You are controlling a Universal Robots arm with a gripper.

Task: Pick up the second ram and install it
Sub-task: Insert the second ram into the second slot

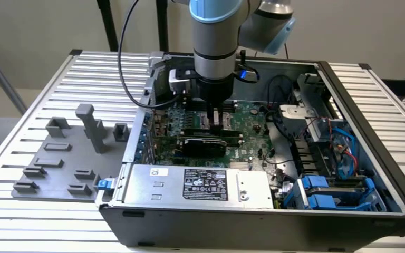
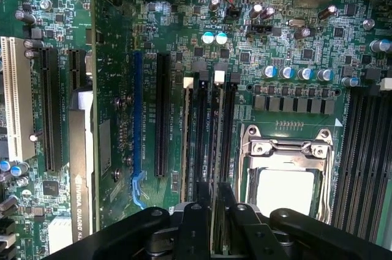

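The gripper (image 1: 217, 122) hangs over the motherboard (image 1: 248, 124) near the middle of the exterior view. Its jaws are part open around the ram (image 2: 215, 223), a thin strip standing edge-on in its slot. The ram looks light, stiff and easy to break. It is best held by its long flat sides.

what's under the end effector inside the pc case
Under the end effector lies the green motherboard, with its row of long memory slots and the CPU socket beside them. The slot ends nearest the fingers are covered by the end effector.
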